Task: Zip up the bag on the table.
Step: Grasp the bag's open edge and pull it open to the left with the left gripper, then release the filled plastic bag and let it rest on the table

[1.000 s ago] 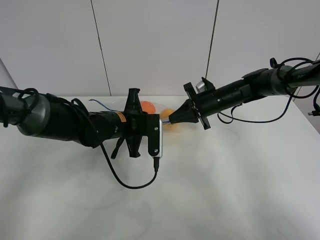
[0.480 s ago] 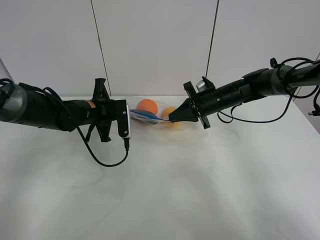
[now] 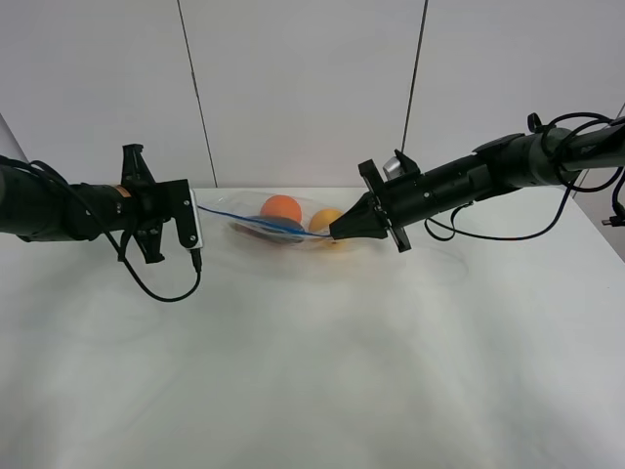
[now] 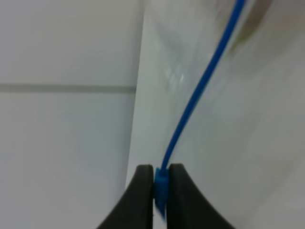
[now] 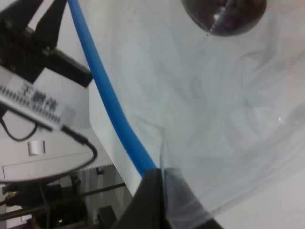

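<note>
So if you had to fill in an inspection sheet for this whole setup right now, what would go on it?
Surface: white table, plain, no marks seen.
Job's things: clear bag at the table's far side, stretched between the two grippers; blue seal strip along its edge; orange fruit, yellow fruit and a dark purple piece inside.
Clutter: nothing seen.
Grippers: left gripper shut on the strip's blue end; right gripper shut on the bag's opposite corner.
Cables: black cable loops below the left arm; another hangs from the right arm.
Surroundings: white panelled wall behind.
</note>
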`<state>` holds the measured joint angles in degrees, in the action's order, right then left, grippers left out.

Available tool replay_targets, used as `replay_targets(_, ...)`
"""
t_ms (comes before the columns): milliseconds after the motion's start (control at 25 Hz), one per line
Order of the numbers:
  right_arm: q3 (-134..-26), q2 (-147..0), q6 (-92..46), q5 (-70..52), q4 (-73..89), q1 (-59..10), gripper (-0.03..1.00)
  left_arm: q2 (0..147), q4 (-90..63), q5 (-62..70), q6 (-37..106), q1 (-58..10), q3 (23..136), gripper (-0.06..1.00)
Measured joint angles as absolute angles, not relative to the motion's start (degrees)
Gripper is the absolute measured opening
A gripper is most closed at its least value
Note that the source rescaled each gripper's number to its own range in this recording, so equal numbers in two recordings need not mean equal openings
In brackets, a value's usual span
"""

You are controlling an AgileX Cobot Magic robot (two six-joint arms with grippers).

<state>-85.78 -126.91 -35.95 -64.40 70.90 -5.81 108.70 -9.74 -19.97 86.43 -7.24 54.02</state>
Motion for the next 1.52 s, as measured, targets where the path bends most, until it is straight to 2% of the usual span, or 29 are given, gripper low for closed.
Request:
replay_targets(400,-85.8,-126.9,-35.9,-64.2,72.3,-6.4,0.00,108.7,-9.1,-19.7,86.2,-6.3,54.0,0.00)
replay_targets(480,-85.8,-126.9,-35.8,-64.2,72.3,-6.4,0.00,108.7,-9.1,-19.7,84.0,-6.3,54.0,0.03)
replay_targets(560,-85.8,-126.9,-35.8,-64.4,71.3,-6.4,0.00,108.7,-10.0,-20.3,79.9,-5.5,54.0,0.17)
replay_targets(640,-85.8,-126.9,-35.8,-64.9,69.8,-6.0,0.00,108.7,-10.6,-20.8,74.6,-4.7,54.0,0.40)
replay_targets(720,-85.8,-126.9,-35.8,-64.9,69.3,-5.8,0.00,108.7,-10.6,-21.3,69.4,-4.5,54.0,0.70)
replay_targets(760,-85.8,-126.9,-35.8,-64.9,69.3,-5.8,0.00,108.7,-10.6,-21.9,66.9,-4.2,54.0,0.79)
replay_targets(800,-85.8,-126.9,-35.8,-64.9,69.3,-5.8,0.00,108.7,-10.6,-22.9,64.7,-3.8,54.0,0.87)
replay_targets(880,-85.8,-126.9,-35.8,-65.0,69.3,-5.8,0.00,108.7,-10.6,-24.9,62.0,-2.1,54.0,0.95)
replay_targets(1120,-85.8,-126.9,-35.8,-65.0,69.3,-5.8,0.00,108.7,-11.3,-27.8,56.0,3.3,54.0,1.00)
replay_targets(1400,-85.8,-126.9,-35.8,-65.2,69.3,-5.8,0.00,108.7,-21.0,-28.9,39.5,3.7,54.2,1.00)
replay_targets(1520,-85.8,-126.9,-35.8,-65.3,69.3,-5.8,0.00,108.7,-23.5,-22.8,36.8,3.7,56.9,1.00)
